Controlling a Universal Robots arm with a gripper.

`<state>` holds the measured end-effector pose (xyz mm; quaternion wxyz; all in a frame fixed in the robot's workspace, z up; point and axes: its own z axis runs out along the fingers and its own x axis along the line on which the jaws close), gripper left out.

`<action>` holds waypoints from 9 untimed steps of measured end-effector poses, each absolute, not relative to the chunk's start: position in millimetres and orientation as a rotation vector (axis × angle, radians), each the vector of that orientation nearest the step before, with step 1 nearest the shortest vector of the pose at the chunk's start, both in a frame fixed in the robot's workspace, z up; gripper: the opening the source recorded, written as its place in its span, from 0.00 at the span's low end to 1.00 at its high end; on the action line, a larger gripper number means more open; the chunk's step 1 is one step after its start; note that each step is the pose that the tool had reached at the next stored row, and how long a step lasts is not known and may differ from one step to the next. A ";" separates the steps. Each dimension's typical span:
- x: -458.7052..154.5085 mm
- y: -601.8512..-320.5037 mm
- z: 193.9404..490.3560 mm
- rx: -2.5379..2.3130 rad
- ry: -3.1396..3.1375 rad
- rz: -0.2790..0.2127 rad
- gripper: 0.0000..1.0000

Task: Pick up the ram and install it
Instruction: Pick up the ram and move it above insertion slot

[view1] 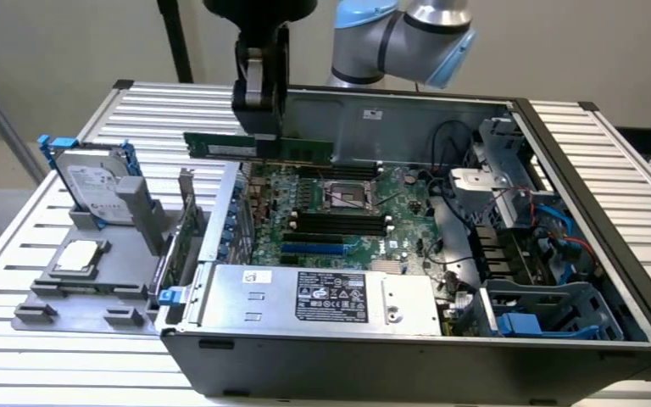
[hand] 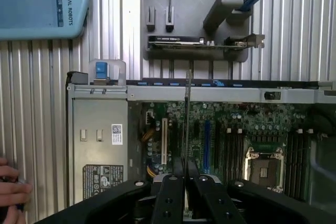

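Note:
The ram (view1: pixel 303 151), a long green stick, hangs level in the air above the back edge of the motherboard (view1: pixel 399 191) inside the open computer case (view1: pixel 597 246). My gripper (view1: pixel 264 134) is shut on it near the stick's middle, coming down from above. In the wrist view the ram (hand: pixel 186 114) shows edge-on as a thin line running out from between my fingers (hand: pixel 173 192), over the board's expansion slots. The black memory slots (view1: pixel 331 222) lie lower on the board, beside the processor socket (view1: pixel 346 193), and nothing is in them.
A grey fixture (view1: pixel 88 288) at the exterior view's left holds a hard drive (view1: pixel 94 182), a processor (view1: pixel 77 254) and an expansion card (view1: pixel 186 229). The power supply (view1: pixel 325 297) fills the case's front, with a drive cage (view1: pixel 541 314) beside it. A person's hand (hand: pixel 10 187) rests on the table.

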<state>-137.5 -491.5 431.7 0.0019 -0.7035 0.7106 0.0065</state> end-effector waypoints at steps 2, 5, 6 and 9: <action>-133.0 -485.1 431.1 -2.207 2.230 0.020 0.14; -126.1 -474.9 430.1 -2.208 2.230 0.020 0.14; -123.9 -471.5 429.7 -2.207 2.230 0.020 0.14; -117.0 -460.7 428.3 -2.207 2.230 0.020 0.14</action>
